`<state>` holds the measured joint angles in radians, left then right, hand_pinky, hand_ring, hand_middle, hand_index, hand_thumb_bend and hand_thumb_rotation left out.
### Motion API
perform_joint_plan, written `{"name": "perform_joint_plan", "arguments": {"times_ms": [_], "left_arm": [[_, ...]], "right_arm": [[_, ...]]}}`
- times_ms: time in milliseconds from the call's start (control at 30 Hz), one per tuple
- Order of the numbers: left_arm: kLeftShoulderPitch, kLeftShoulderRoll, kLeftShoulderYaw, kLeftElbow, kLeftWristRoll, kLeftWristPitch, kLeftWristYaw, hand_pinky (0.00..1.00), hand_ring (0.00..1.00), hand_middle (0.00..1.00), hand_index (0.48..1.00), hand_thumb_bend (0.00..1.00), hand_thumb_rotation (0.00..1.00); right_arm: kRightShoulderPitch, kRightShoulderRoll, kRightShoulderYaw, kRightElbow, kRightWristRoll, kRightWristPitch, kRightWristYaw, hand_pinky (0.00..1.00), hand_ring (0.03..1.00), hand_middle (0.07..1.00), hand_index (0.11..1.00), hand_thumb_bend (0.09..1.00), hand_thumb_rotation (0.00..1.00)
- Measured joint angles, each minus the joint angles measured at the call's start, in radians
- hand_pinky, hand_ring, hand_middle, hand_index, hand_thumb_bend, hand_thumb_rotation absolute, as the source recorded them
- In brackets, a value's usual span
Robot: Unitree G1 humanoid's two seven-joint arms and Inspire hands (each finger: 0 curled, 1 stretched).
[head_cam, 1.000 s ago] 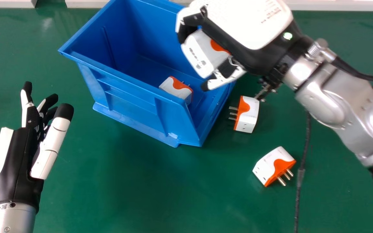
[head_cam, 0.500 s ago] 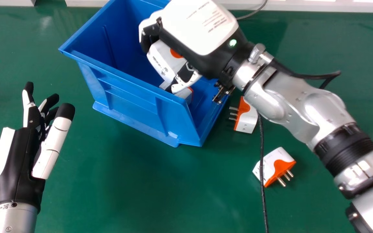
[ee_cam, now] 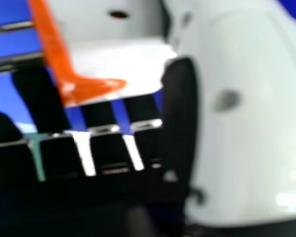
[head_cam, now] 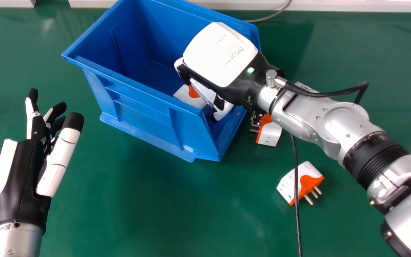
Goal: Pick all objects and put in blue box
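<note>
Head view: black-and-white right hand [head_cam: 219, 55] inside open blue plastic box [head_cam: 141, 114]; two white-and-orange blocky plug adapters [head_cam: 269, 135] on green table [head_cam: 137, 214]; left hand [head_cam: 20, 178] idle at left, relaxed. Right hand view: thumb [ee_cam: 251, 113] and curled fingers [ee_cam: 64, 153] pinch another pronged adapter [ee_cam: 118, 64].

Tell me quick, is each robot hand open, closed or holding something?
Left robot hand: open.
Right robot hand: closed on a plug adapter, inside the blue box.
</note>
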<state>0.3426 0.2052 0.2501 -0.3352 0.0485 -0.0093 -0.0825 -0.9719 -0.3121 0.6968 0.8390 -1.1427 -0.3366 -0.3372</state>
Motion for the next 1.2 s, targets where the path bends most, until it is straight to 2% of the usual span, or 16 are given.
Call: {"name": "perform_joint_plan", "arguments": {"times_ms": [533,667,733,833,933,1067,1200], "left_arm": [[-0.003,0.0,-0.001,0.002,0.002,-0.001,0.0,0.87,0.91,0.94,0.919,0.77,0.92],[-0.003,0.0,-0.001,0.002,0.006,-0.001,0.0,0.87,0.91,0.93,0.918,0.77,0.92],[-0.003,0.001,-0.001,0.002,0.01,-0.001,0.0,0.87,0.91,0.93,0.918,0.77,0.92],[-0.003,0.001,-0.001,0.003,0.011,-0.001,0.0,0.87,0.91,0.93,0.918,0.77,0.92],[-0.003,0.001,-0.001,0.003,0.011,-0.001,0.0,0.87,0.91,0.93,0.919,0.77,0.92],[-0.003,0.001,-0.002,0.003,0.011,-0.001,0.0,0.87,0.91,0.93,0.919,0.77,0.92],[-0.003,0.001,-0.002,0.003,0.012,-0.001,0.0,0.87,0.91,0.93,0.919,0.77,0.93]], "right_arm": [[0.006,-0.026,0.0,-0.069,0.002,0.049,0.014,1.0,1.0,1.0,1.0,0.729,0.38],[0.012,-0.038,0.003,-0.082,-0.001,0.069,0.014,1.0,1.0,1.0,1.0,0.713,0.45],[0.014,-0.042,0.005,-0.086,-0.004,0.086,0.009,1.0,1.0,1.0,1.0,0.682,0.52],[0.019,-0.047,0.018,-0.086,-0.043,0.129,-0.032,1.0,1.0,1.0,1.0,0.569,0.73],[0.032,-0.047,0.028,-0.086,-0.063,0.162,-0.074,1.0,1.0,1.0,1.0,0.519,0.81],[0.044,-0.047,0.031,-0.086,-0.073,0.179,-0.098,1.0,1.0,1.0,1.0,0.484,0.86],[0.046,-0.047,0.031,-0.086,-0.076,0.178,-0.099,1.0,1.0,1.0,1.0,0.48,0.87]]}}
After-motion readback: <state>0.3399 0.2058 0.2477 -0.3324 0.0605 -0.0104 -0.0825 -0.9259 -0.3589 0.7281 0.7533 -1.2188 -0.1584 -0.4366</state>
